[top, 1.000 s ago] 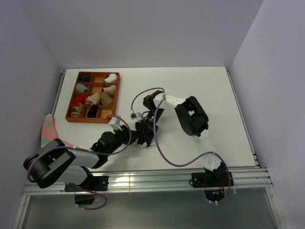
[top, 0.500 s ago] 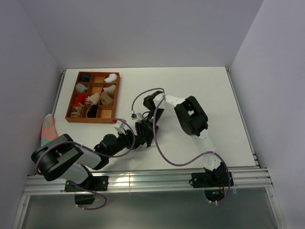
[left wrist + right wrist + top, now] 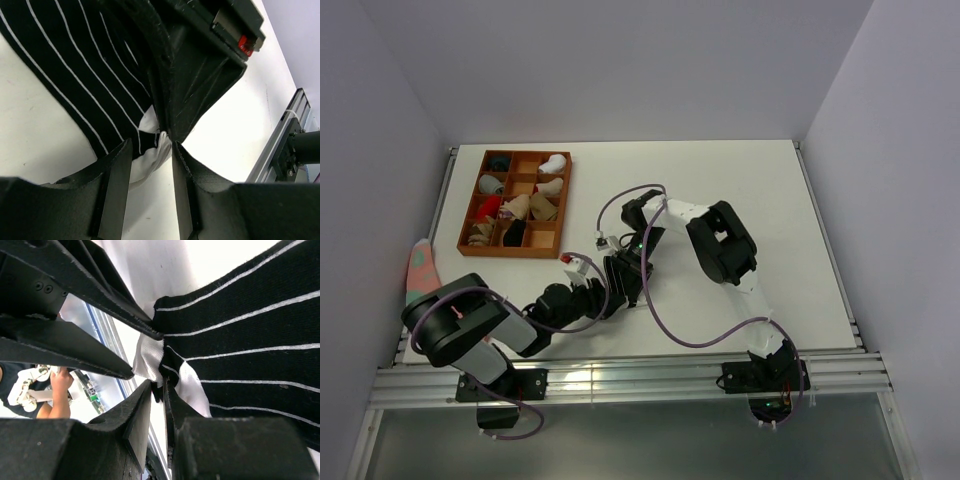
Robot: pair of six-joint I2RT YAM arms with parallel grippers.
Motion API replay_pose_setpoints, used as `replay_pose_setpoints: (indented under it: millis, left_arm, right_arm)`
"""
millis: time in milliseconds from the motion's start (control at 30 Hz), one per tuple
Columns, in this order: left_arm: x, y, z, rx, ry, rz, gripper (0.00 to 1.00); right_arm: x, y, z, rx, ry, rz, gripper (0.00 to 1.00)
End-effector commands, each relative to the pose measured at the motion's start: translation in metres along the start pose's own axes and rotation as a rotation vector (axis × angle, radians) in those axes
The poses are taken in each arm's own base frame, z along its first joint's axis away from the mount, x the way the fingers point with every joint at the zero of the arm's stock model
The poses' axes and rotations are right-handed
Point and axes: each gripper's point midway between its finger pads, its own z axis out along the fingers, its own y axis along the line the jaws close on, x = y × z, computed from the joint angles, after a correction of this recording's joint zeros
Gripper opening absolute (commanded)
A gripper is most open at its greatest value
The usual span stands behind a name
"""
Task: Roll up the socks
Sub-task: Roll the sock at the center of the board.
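The black sock with thin white stripes [image 3: 75, 60] lies on the white table between my two grippers; it also shows in the right wrist view [image 3: 250, 340]. My right gripper [image 3: 157, 387] is shut on its edge beside the white toe patch [image 3: 147, 357]. My left gripper [image 3: 150, 145] is open, its jaws standing either side of that white patch [image 3: 145, 160]. In the top view the left gripper [image 3: 607, 291] and right gripper [image 3: 625, 278] meet tip to tip and hide most of the sock. I see no tan-brown sock on the table.
A wooden compartment tray [image 3: 510, 252] holding several sock bundles stands at the back left. A pink sock with teal patches [image 3: 420, 265] lies at the left table edge. The metal rail [image 3: 620, 375] runs along the near edge.
My left arm has swung right and its gripper has closed in on the sock's white toe beside the right gripper. The right gripper has stayed in place on the sock.
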Motion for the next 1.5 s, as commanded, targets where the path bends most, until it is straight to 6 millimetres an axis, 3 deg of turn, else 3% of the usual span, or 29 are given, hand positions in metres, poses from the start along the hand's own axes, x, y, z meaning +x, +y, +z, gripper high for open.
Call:
replay_pose_setpoints:
  millis: [0, 400, 600, 700, 800, 900, 1033, 1300, 1333, 1467]
  left_arm:
    - [-0.009, -0.01, 0.004, 0.043, -0.039, 0.018, 0.43]
    - [0.001, -0.01, 0.011, 0.059, -0.011, -0.029, 0.4]
    - [0.012, 0.003, 0.015, -0.008, 0.03, -0.074, 0.15]
    - [0.021, 0.012, 0.016, -0.065, 0.066, -0.087, 0.08]
    - [0.029, 0.018, 0.015, -0.109, 0.101, -0.097, 0.04]
    - [0.035, 0.024, 0.013, -0.156, 0.138, -0.109, 0.0]
    - [0.042, 0.029, 0.009, -0.202, 0.179, -0.131, 0.01]
    - [0.052, 0.029, 0.0, -0.29, 0.272, -0.239, 0.01]
    - [0.051, 0.028, 0.001, -0.289, 0.282, -0.26, 0.0]
    - [0.061, 0.022, -0.004, -0.265, 0.382, -0.368, 0.0]
  right_arm:
    - [-0.01, 0.002, -0.008, 0.008, -0.029, -0.025, 0.23]
    - [-0.012, -0.001, -0.008, 0.027, -0.031, -0.027, 0.22]
    - [-0.016, -0.004, -0.012, 0.073, -0.055, -0.034, 0.23]
    - [-0.018, -0.004, -0.017, 0.121, -0.078, -0.049, 0.25]
    - [-0.022, -0.003, -0.025, 0.176, -0.107, -0.083, 0.28]
    - [-0.026, 0.0, -0.036, 0.242, -0.147, -0.124, 0.38]
    - [-0.028, 0.005, -0.061, 0.348, -0.222, -0.21, 0.45]
    - [-0.014, 0.002, -0.098, 0.538, -0.334, -0.386, 0.45]
    - [-0.004, 0.002, -0.096, 0.555, -0.335, -0.4, 0.45]
    - [0.005, -0.003, -0.1, 0.642, -0.359, -0.499, 0.45]
